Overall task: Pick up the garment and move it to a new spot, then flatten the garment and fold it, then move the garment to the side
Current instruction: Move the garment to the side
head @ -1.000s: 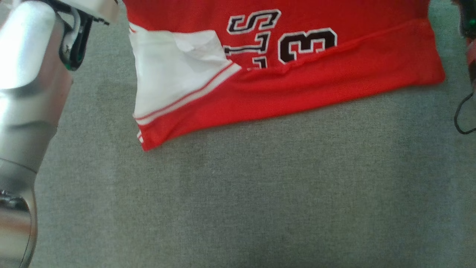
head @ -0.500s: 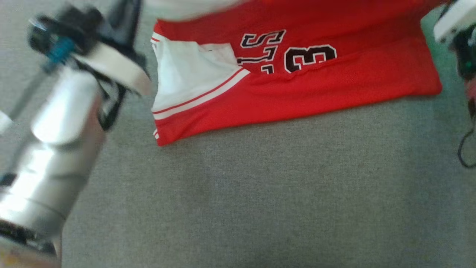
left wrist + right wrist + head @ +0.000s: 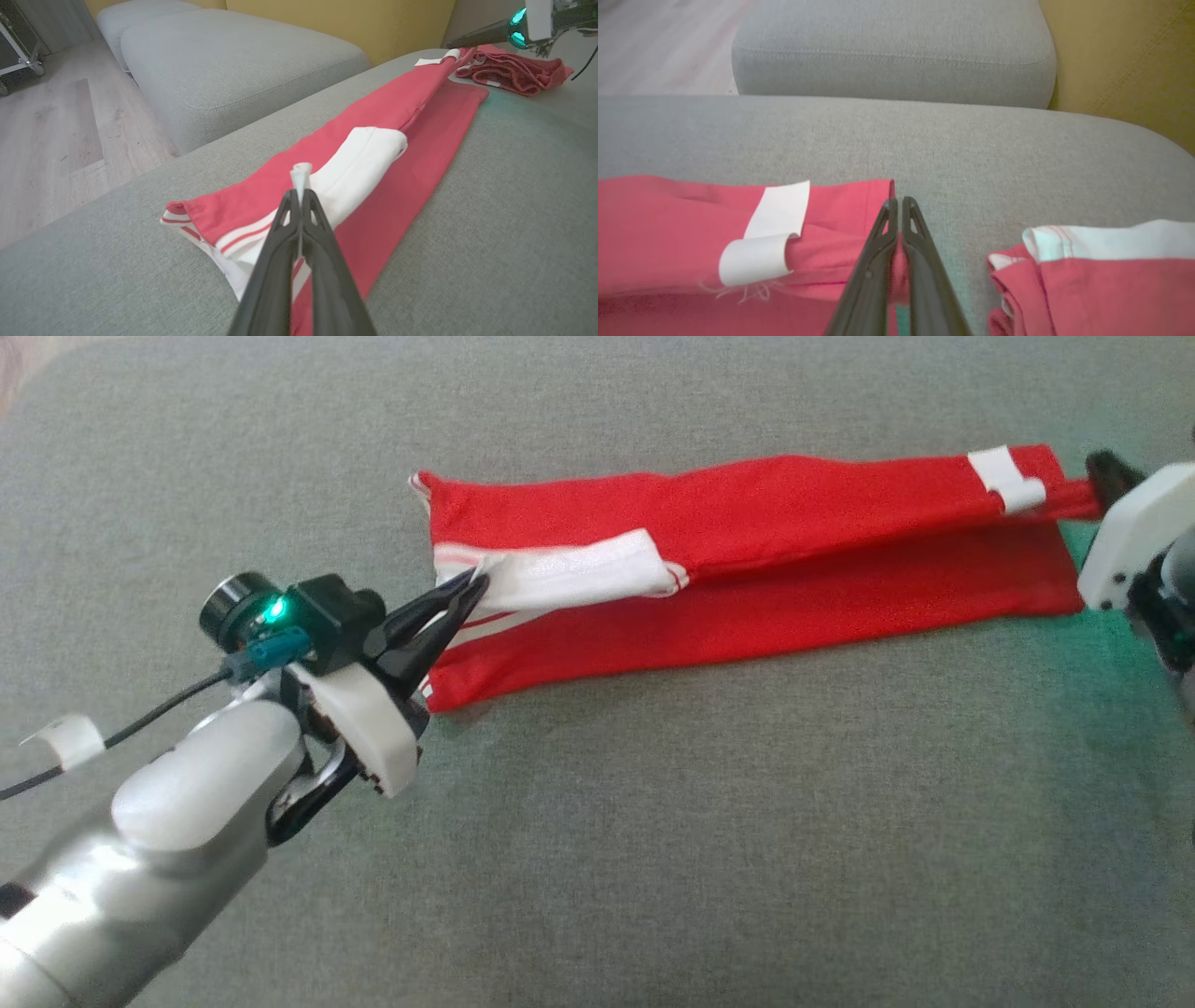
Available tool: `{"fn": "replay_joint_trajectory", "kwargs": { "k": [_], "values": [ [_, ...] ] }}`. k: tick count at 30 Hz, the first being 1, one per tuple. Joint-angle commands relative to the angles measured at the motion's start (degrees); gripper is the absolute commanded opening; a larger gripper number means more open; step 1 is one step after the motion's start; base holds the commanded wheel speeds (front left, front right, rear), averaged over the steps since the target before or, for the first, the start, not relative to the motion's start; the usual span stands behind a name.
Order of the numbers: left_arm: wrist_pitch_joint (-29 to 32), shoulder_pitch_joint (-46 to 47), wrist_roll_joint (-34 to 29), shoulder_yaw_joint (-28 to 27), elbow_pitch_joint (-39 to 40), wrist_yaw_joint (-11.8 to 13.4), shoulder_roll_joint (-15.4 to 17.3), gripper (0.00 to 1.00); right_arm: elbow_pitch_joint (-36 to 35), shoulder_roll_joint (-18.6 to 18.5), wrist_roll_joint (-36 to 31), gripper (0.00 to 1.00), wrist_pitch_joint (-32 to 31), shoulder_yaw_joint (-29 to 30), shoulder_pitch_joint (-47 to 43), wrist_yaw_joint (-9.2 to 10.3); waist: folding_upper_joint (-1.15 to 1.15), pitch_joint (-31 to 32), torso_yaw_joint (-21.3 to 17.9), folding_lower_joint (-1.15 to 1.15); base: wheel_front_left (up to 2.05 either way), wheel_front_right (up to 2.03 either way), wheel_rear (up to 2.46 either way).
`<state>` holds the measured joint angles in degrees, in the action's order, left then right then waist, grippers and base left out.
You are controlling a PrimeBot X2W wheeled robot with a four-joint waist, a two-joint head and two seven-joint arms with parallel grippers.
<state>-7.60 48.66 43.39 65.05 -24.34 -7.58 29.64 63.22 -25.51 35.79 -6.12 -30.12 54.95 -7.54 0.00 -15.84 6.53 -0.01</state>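
Head view: a red garment lies folded into a long strip across the upper middle, on a grey cushion. At centre left, the left gripper pinches its white striped edge. At the right edge, the right gripper pinches its red end.

Left wrist view: closed jaws clamp white fabric at centre.

Right wrist view: closed jaws grip the red corner at centre. A second red garment lies lower right.
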Motion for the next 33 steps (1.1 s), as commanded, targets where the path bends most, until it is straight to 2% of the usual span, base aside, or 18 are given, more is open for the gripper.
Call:
{"fn": "replay_joint_trajectory", "kwargs": {
  "k": [1, 6, 13, 17, 18, 19, 20, 23, 27, 31, 33],
  "values": [
    [0.4, 1.7, 1.2, -1.6, 1.6, 0.1, 3.3, 0.00, -2.0, -1.7, 0.7, 0.00, -1.1, -2.0, -0.9, 0.05, 0.00, 0.4, -0.2, 0.01, 0.00, 0.00, 0.00],
    [1.9, 1.0, 2.2, 0.7, 1.3, 0.1, 4.0, 0.00, -3.7, -3.3, 2.7, 0.00, -6.0, -6.6, -2.4, 0.05, 0.00, 1.0, -0.8, 0.01, 0.00, 0.00, 0.00],
    [1.8, -0.3, 2.0, 2.4, -2.8, 0.2, 1.3, 0.00, -6.3, -5.1, 6.5, 0.00, -11.9, -11.6, -3.4, 0.05, 0.00, 1.0, -1.9, 0.01, 0.00, 0.00, 0.00],
    [0.9, 0.1, 1.4, 2.5, -6.3, 1.3, -0.1, 0.00, -6.8, -5.2, 9.1, 0.00, -14.3, -13.0, -3.6, 0.05, 0.00, 1.0, -2.4, 0.01, 0.00, 0.00, 0.00],
    [0.5, 0.1, 1.4, 2.4, -7.1, 1.7, -0.5, 0.00, -6.5, -5.2, 9.6, 1.00, -14.4, -13.0, -3.5, 0.05, 0.00, 1.0, -2.5, 0.01, 0.00, 0.00, 0.00],
    [0.0, 0.0, 1.4, 2.2, -7.8, 2.1, -1.0, 0.44, -6.4, -5.0, 10.0, 1.00, -14.3, -13.1, -3.5, 0.05, 0.00, 1.1, -2.7, 0.01, 0.00, 0.00, 0.00],
    [-0.7, 0.0, 1.4, 2.0, -8.5, 2.5, -1.4, 1.00, -6.4, -4.8, 10.6, 1.00, -14.1, -13.1, -3.5, 0.05, 0.00, 1.3, -2.8, 0.01, 0.00, 0.00, 0.00],
    [-2.1, -0.2, 1.9, 1.3, -9.7, 3.1, -2.1, 1.00, -6.4, -4.4, 11.8, 1.00, -13.1, -12.8, -3.5, 0.05, 0.00, 1.8, -3.1, 0.01, 0.00, 0.00, 0.00],
    [-5.5, -0.5, 3.4, -2.0, -11.4, 5.2, -3.3, 1.00, -7.0, -3.9, 13.8, 1.00, -9.2, -11.8, -3.1, 0.05, 0.00, 3.4, -3.6, 0.01, 0.00, 0.00, 0.00],
    [-7.3, -1.3, 5.3, -8.8, -10.2, 7.9, -3.9, 1.00, -8.7, -2.4, 15.5, 1.00, -1.7, -10.1, -2.5, 0.05, 0.00, 5.4, -4.3, 0.01, 0.00, 0.00, 0.00],
    [-7.3, -2.2, 4.5, -15.2, -6.4, 9.8, -4.3, 1.00, -9.9, -1.6, 15.8, 1.00, 3.0, -9.4, -2.4, 0.05, 0.00, 6.4, -4.6, 0.01, 0.00, 0.00, 0.00]
  ]
}}
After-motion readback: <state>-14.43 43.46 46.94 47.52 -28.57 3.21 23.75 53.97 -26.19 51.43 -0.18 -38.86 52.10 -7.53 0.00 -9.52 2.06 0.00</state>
